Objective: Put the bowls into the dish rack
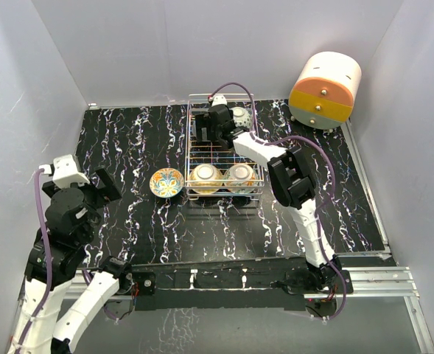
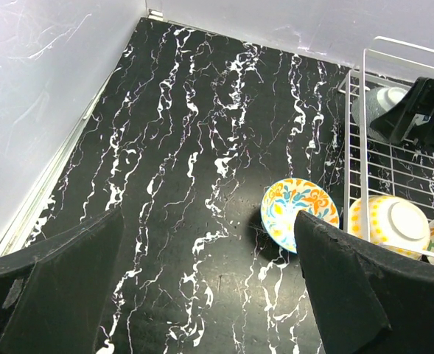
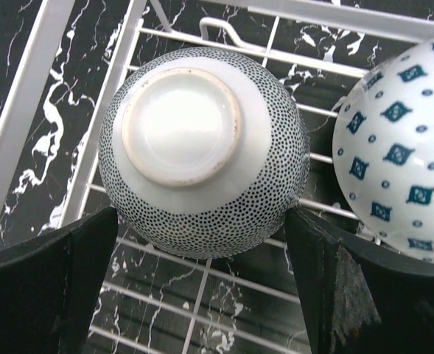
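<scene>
The silver wire dish rack [image 1: 189, 151] stands at the middle back. Two bowls lie upside down at its front, one [image 1: 206, 177] beside the other [image 1: 240, 175]. A bowl with blue diamond marks [image 3: 401, 147] lies at its back right. A dotted bowl [image 3: 202, 140] lies upside down at the back left, between the spread fingers of my open right gripper [image 3: 202, 243]. An orange-floral bowl [image 1: 166, 182] sits upright on the table just left of the rack, and also shows in the left wrist view [image 2: 294, 210]. My left gripper [image 2: 209, 295] is open and empty, above the table near-left of that bowl.
An orange-and-cream drawer cabinet [image 1: 325, 90] stands at the back right. White walls close in the black marbled table [image 1: 128, 133] on three sides. The right arm [image 1: 290, 177] stretches over the rack's right side.
</scene>
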Controlling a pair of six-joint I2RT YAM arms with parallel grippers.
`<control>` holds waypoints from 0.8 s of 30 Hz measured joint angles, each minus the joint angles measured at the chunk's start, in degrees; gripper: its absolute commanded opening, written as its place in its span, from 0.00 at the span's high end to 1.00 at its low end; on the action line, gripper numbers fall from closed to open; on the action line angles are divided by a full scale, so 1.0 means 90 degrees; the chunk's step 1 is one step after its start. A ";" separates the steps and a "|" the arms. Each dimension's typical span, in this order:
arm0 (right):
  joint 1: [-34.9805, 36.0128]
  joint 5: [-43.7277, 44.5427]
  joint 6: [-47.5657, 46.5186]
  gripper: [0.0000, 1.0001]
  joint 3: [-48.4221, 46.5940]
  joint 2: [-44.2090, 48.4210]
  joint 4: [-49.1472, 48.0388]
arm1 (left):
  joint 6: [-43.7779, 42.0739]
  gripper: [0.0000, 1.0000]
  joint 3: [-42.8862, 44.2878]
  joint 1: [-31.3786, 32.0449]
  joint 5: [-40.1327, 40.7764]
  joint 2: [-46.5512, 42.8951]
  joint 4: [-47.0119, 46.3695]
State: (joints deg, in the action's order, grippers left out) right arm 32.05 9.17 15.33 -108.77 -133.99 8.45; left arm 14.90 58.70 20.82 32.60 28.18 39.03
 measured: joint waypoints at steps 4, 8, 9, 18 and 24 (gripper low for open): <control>-0.0053 0.0061 0.0029 0.00 -0.0255 -0.0260 -0.0206 | -0.0019 0.03 -0.0063 0.0000 0.0000 0.0032 -0.0007; -0.0121 0.0087 0.0100 0.00 -0.0316 -0.0347 -0.0313 | -0.0046 0.03 -0.0070 0.0000 0.0002 0.0063 -0.0027; -0.0134 0.0090 0.0104 0.00 -0.0325 -0.0357 -0.0345 | -0.0058 0.03 -0.0070 0.0000 0.0002 0.0070 -0.0039; -0.0204 0.0029 0.0119 0.00 -0.0325 -0.0374 -0.0561 | -0.0107 0.03 -0.0155 0.0000 0.0000 0.0114 -0.0189; -0.0204 -0.0216 0.0095 0.00 0.0119 -0.0216 -0.0801 | -0.0109 0.03 -0.0165 0.0000 -0.0002 0.0138 -0.0194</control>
State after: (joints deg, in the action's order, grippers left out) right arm 30.22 7.22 16.19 -107.70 -135.94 1.23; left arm 13.91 57.21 20.82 32.58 29.43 37.28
